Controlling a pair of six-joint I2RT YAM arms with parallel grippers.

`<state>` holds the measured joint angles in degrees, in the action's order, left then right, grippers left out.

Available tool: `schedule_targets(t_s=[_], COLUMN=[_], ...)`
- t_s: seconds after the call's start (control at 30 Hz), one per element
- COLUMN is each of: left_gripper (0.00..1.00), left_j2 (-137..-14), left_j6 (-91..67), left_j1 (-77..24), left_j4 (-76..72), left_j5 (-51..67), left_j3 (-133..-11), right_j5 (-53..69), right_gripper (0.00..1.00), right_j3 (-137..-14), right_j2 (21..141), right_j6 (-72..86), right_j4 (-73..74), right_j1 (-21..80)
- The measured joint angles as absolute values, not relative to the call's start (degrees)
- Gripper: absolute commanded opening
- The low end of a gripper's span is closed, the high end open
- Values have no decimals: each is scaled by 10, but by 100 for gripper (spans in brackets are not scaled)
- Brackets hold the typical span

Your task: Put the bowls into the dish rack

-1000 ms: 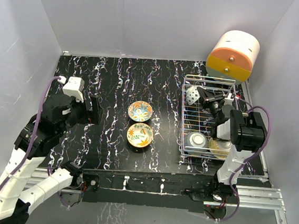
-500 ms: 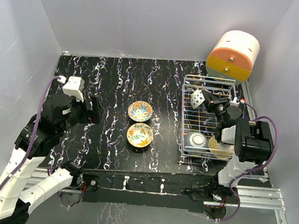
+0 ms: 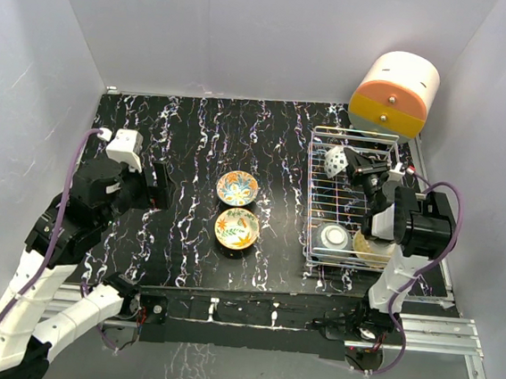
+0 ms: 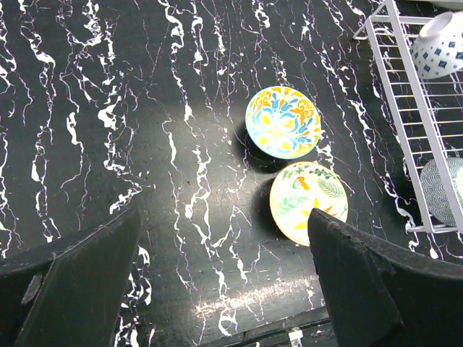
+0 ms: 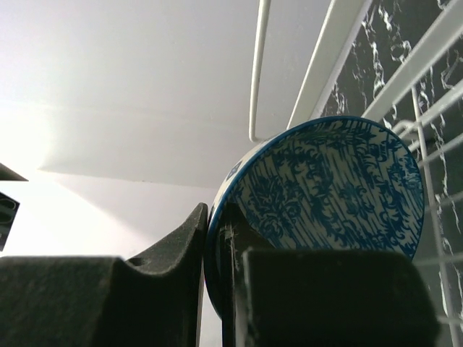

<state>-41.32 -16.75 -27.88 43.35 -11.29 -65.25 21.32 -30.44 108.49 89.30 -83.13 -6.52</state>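
The white wire dish rack (image 3: 309, 204) stands at the right. My right gripper (image 3: 349, 168) is shut on the rim of a blue-patterned bowl (image 3: 333, 163), held on its side over the rack's far left part. In the right wrist view the fingers (image 5: 181, 253) pinch that bowl's (image 5: 340, 181) rim. Two bowls lie in the rack's near end, a pale blue one (image 3: 332, 237) and a yellow one (image 3: 371, 248). A blue-orange bowl (image 3: 237, 188) and a yellow floral bowl (image 3: 237, 228) sit on the table. My left gripper (image 4: 224, 289) is open and empty, well left of them.
An orange-and-cream cylindrical box (image 3: 394, 94) stands behind the rack at the far right. White walls close in the black marbled table (image 3: 195, 139) on three sides. The left wrist view shows the rack's left rim (image 4: 396, 123) and both table bowls.
My right gripper has shifted the blue bowl slightly right and toward the far end of the rack, and its forearm has swung. The left arm has not moved.
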Motion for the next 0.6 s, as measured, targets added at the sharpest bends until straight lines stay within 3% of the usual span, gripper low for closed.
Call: schedule_targets(t_s=[0.6], left_gripper=[97], left_j2=[-430], left_j6=[-176], left_j1=[-279], left_j4=[438], left_j5=[-114], left_j3=[-663], right_j5=[176], right_gripper=[8], right_j3=[-353], right_j2=[1109], right_j6=[903], right_j4=[-812], right_j1=[-56])
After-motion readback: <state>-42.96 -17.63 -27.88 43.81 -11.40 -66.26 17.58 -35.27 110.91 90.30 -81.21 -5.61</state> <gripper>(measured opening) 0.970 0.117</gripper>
